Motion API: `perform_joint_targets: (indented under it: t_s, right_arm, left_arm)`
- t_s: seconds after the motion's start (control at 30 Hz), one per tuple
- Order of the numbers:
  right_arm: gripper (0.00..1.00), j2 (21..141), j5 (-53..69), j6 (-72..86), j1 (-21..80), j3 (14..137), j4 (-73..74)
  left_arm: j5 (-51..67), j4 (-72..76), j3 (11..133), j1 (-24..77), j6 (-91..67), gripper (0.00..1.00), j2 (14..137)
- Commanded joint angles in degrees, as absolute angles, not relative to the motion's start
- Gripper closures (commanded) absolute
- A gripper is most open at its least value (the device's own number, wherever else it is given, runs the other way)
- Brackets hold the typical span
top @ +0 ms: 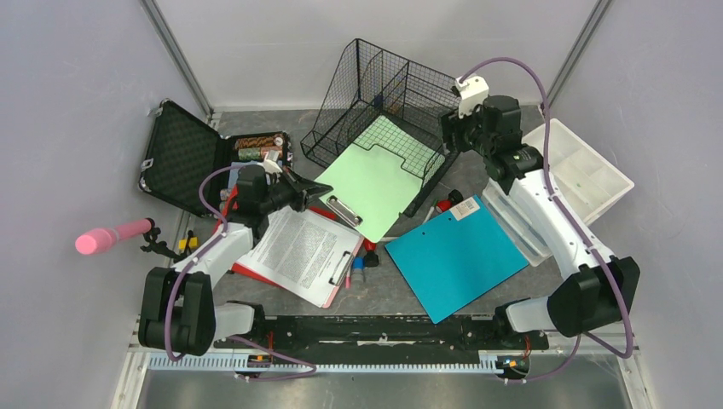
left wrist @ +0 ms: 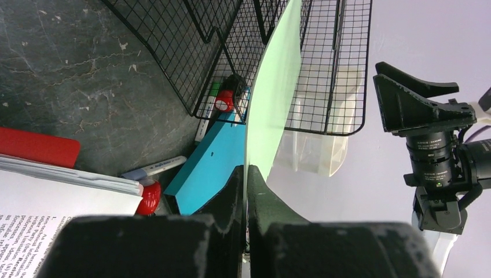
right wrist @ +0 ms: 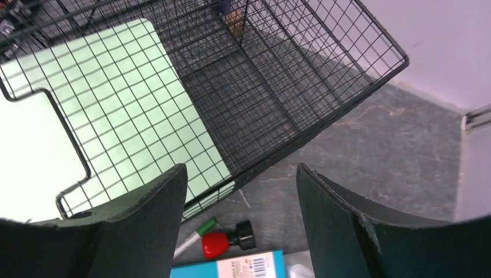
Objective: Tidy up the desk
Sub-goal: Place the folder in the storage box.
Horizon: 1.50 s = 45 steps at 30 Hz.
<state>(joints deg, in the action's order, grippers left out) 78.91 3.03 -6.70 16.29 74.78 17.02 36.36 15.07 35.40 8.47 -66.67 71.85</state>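
The tabletop (top: 385,296), dark and stone-mottled between pale walls, lies under everything here and is crowded across its middle; the organizing looks barely under way. At its back stands a black wire basket (top: 384,85), and a green clipboard (top: 375,183) lies half inside it, far end on the basket floor, clip end sticking out over the low front lip toward the arms; I judge it is being fed into the basket, which seems the place meant for flat boards. The left jaws are pinched shut on the clipboard's near left edge, a grip that lets the thin board be pushed or steered; the left wrist view shows it edge-on, running from the jaws into the mesh. The right jaws stand wide and hold nothing, hanging above the basket's right front corner; likely placed to steady the basket against sliding, though whether they touch the wire I cannot tell. Further out, a teal folder (top: 452,256) lies flat just right of the clipboard, with a red-capped marker (right wrist: 223,243) between its far edge and the basket; a clipboard of printed pages (top: 303,251) lies to the left over a red board (left wrist: 35,147), loose markers (top: 362,264) beside it; an open black foam-lined case (top: 183,158) sits far left, a white divided tray (top: 580,170) far right.
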Motion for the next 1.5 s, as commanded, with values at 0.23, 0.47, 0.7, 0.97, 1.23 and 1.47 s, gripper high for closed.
perform_joint_targets:
  t_s: [0.23,0.47,0.7,0.97,1.23,1.47]
  right_arm:
    - [0.3,83.9,6.5,5.7,16.2,73.5,12.4]
    - [0.45,84.4,8.4,6.4,16.0,72.3,11.6]
    - [0.6,84.4,9.9,6.5,16.0,71.2,10.9]
    - [0.64,84.8,10.6,5.9,16.0,71.2,10.8]
    - [0.65,84.6,11.1,5.2,16.0,71.2,10.9]
    - [0.65,84.4,11.4,4.9,16.0,70.8,10.9]
  left_arm:
    - [33.2,21.5,32.9,9.4,-69.3,0.96,71.5]
    - [30.4,25.2,33.9,10.2,-71.8,0.98,74.2]
    - [27.8,35.1,34.3,12.0,-76.4,0.98,79.0]
    - [26.0,41.4,38.6,13.9,-78.0,0.98,86.4]
    - [23.6,44.9,44.5,16.8,-79.3,0.98,93.9]
    - [21.3,45.8,49.8,19.1,-77.8,0.98,99.8]
